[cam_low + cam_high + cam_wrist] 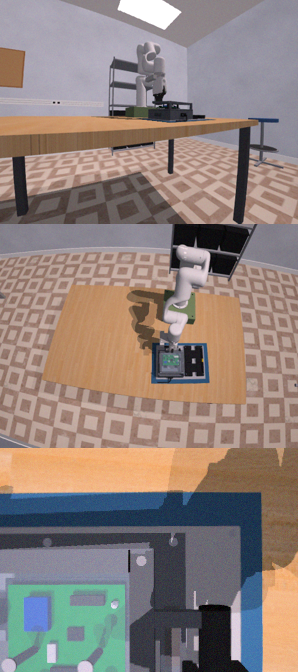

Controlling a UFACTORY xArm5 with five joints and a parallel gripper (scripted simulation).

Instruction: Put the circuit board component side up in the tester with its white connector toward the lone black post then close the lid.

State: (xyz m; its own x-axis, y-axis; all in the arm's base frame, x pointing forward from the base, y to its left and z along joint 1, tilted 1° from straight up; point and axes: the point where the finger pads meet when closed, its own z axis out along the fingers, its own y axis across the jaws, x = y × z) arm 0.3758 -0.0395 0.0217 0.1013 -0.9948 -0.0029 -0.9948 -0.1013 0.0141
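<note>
A smooth wood-grain desk [92,341] carries a flat blue mat [180,381], on which a boxy grey tester [160,371] and a black moulded tray [195,360] stand side by side, just apart. The green circuit board [171,360] is seen lying flat inside the tester, component side up; a blue block [36,613] and small grey chips are visible on it in the wrist view. A framed lid [179,103] lies level over the tester. The gripper [158,98] is clenched on the lid's edge at the side nearest the arm's green base block [192,308]. A black cylindrical post [215,635] rises by the tester's corner. Ample bare desk lies to the left of the mat, while its front edge lies near the desk's rim. A metal shelf rack [243,253] stands behind the desk.
</note>
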